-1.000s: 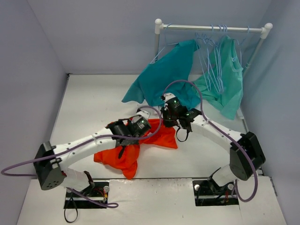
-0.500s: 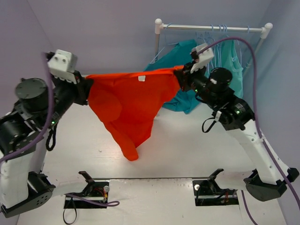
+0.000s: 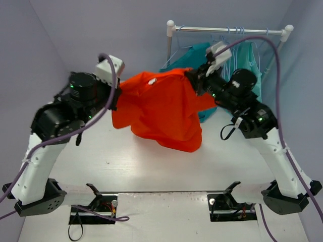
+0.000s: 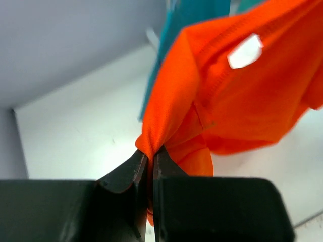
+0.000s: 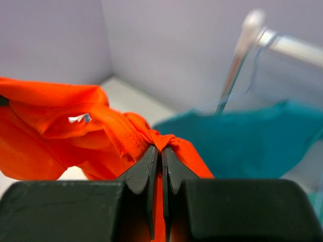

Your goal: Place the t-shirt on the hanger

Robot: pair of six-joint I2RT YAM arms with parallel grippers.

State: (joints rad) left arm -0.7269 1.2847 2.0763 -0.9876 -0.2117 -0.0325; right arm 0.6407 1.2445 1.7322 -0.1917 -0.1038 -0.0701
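Quick note on where things sit: your left gripper (image 4: 150, 155) is pinched fully closed on a bunched fold of the t-shirt (image 3: 161, 108), and your right gripper (image 5: 162, 151) is clamped tight on another fold. The shirt hangs stretched between them in the air over the back half of the tabletop (image 3: 91, 161), white neck label near the top. Its long axis runs left to right, roughly parallel to the rail (image 3: 199, 29) at the back right corner. The hanger (image 3: 234, 36) is one of a bunch of thin pale ones hooked on that rail, just behind and right of the right gripper. So I'd say your right arm is the nearer one — the shirt has to go right and back, past the teal shirt (image 3: 184, 60).
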